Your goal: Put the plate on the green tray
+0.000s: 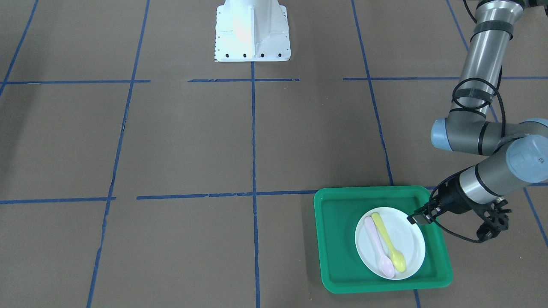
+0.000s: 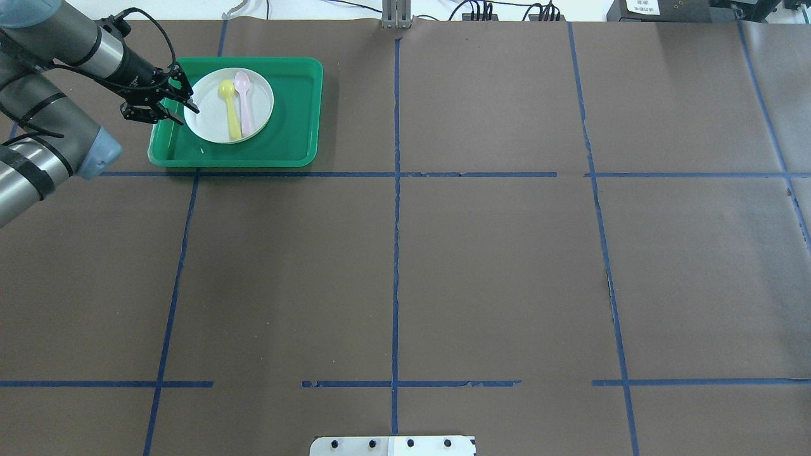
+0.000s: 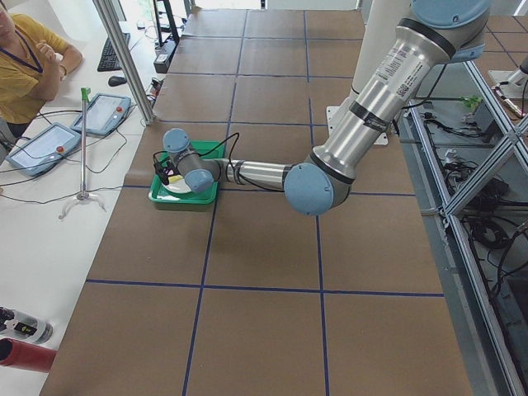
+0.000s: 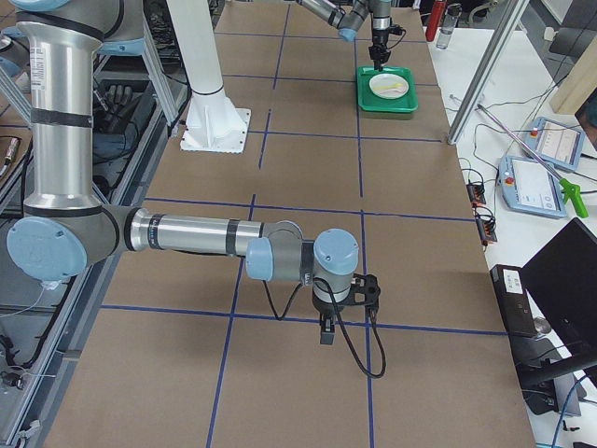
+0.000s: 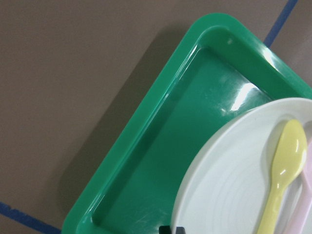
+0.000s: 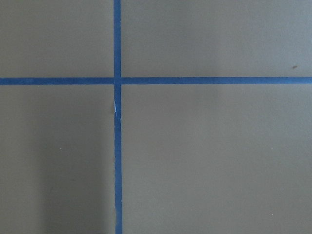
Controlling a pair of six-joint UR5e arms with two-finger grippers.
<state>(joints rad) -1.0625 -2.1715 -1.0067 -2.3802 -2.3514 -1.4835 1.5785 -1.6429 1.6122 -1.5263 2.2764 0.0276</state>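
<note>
The white plate lies inside the green tray, toward the tray's side nearest my left arm. A pale pink spoon and a yellow spoon lie on it. My left gripper reaches in over the tray's rim, and its tips are partly open by the plate's edge. The overhead view shows the same: left gripper, plate, tray. The left wrist view shows the plate and the tray close up. My right gripper hovers low over bare table, far from the tray; I cannot tell if it is open or shut.
Brown table cover with a grid of blue tape lines. The robot's white base stands at the table's edge. An operator and two pendants sit beyond the table's end by the tray.
</note>
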